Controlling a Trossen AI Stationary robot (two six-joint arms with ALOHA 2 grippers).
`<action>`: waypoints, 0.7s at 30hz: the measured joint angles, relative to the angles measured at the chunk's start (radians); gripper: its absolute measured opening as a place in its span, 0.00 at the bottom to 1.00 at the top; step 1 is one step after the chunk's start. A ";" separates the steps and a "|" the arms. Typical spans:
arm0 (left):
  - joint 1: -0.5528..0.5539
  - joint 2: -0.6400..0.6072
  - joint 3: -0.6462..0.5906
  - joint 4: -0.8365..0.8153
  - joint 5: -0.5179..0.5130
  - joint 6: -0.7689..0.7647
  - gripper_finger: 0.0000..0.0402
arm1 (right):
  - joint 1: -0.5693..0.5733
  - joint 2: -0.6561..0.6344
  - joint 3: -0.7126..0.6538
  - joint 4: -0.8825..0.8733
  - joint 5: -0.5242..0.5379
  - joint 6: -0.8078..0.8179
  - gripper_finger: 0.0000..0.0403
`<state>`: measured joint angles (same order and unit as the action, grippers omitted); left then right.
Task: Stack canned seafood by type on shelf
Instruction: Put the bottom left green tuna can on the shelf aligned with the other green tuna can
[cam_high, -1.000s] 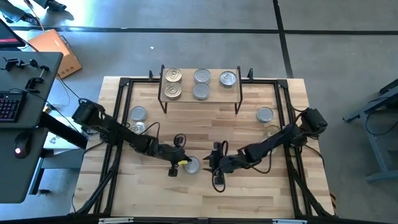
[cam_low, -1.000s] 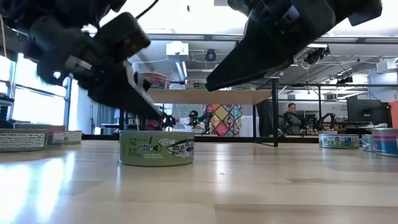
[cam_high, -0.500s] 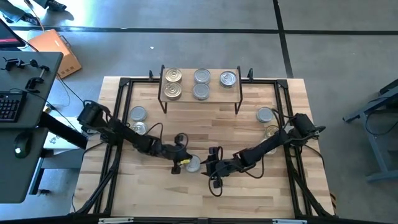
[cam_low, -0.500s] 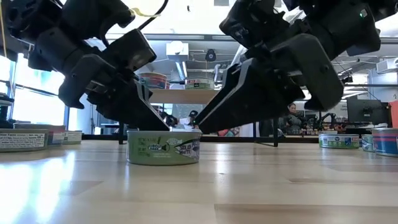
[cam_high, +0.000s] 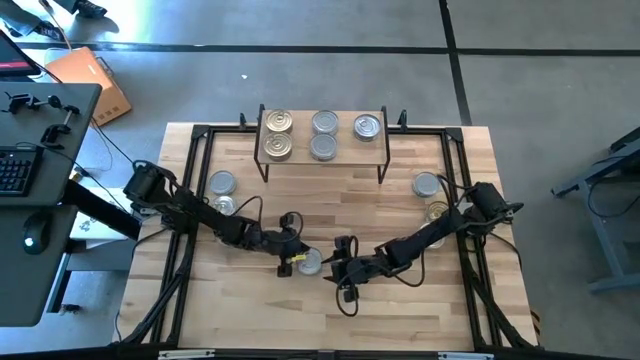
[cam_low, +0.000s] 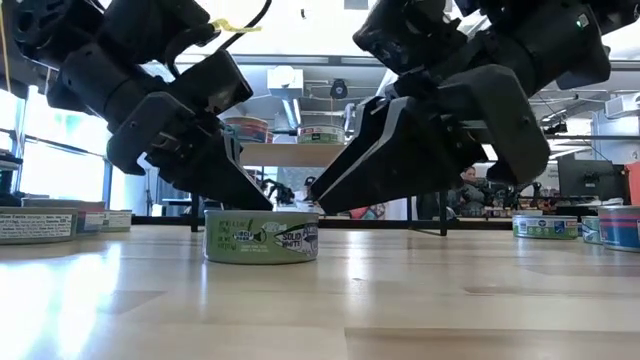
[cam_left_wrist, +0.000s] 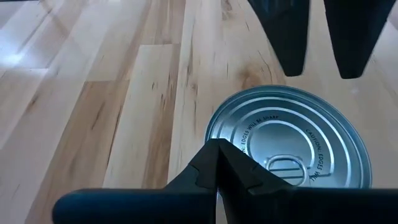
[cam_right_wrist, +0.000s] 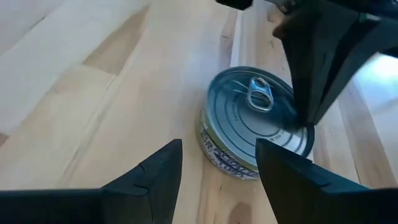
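Right arm has dropped beside the green-labelled tin (cam_low: 262, 238) mid-tabletop (cam_high: 400, 200).
Left fingers (cam_left_wrist: 217, 171) clenched, tip on lid; right fingers (cam_right_wrist: 158, 171) parted, released, just short. Overhead shows 5 tins on the shelf (cam_high: 345, 150).

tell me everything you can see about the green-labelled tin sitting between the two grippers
The short round green-labelled tin stands upright on the light wood tabletop, near its front middle. Its silvery metal lid carries a pull tab and embossed lettering; the side wrap is green with white print. The shut left gripper rests its tips on the lid's edge, while the open right gripper waits just beside it, not yet around it.
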<state>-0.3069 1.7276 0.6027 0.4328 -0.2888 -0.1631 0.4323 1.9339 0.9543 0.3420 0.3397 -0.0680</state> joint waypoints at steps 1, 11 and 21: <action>0.000 0.002 0.000 0.000 0.000 0.000 0.00 | 0.000 0.000 0.000 -0.001 -0.001 -0.018 0.49; 0.040 0.007 -0.021 -0.014 0.016 -0.019 0.00 | 0.000 -0.001 0.000 0.007 0.061 -0.153 0.49; 0.045 0.013 -0.043 -0.018 0.025 -0.018 0.00 | -0.025 -0.002 0.068 -0.019 0.150 -0.246 0.49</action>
<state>-0.2619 1.7408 0.5594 0.4149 -0.2642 -0.1814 0.4069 1.9324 1.0227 0.3230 0.4892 -0.3141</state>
